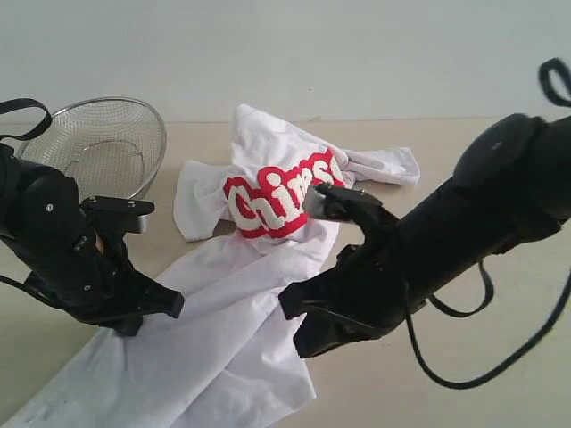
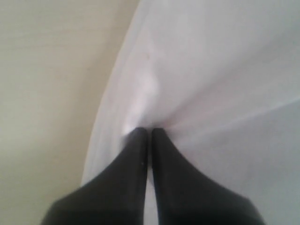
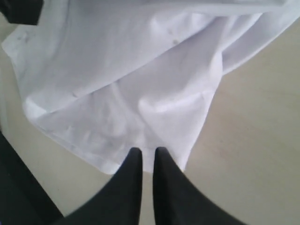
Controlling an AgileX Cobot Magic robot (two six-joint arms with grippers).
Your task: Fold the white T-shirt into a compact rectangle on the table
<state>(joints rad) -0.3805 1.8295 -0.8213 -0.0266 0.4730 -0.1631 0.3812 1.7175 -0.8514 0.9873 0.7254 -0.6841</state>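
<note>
Mesh bowl [image 1: 107, 143] behind left arm [image 1: 62, 254], crumpled shirt [image 1: 223, 343] on table [image 1: 375, 397], right arm [image 1: 428, 241] hiding its middle, lettering [image 1: 272, 196] cut off, left gripper [image 2: 150, 131] pinching shirt, right gripper [image 3: 147, 151] shut but empty above hem

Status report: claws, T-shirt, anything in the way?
Left claw shut on T-shirt. Right claw shut but empty, above its edge. T-shirt crumpled, not folded yet. Mesh bowl at the side, not on it.

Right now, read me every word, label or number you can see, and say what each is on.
"Chines": white letters on the red band across the white T-shirt; the word's end is hidden.
No other text: the mesh bowl, table and both wrist views show none.
</note>
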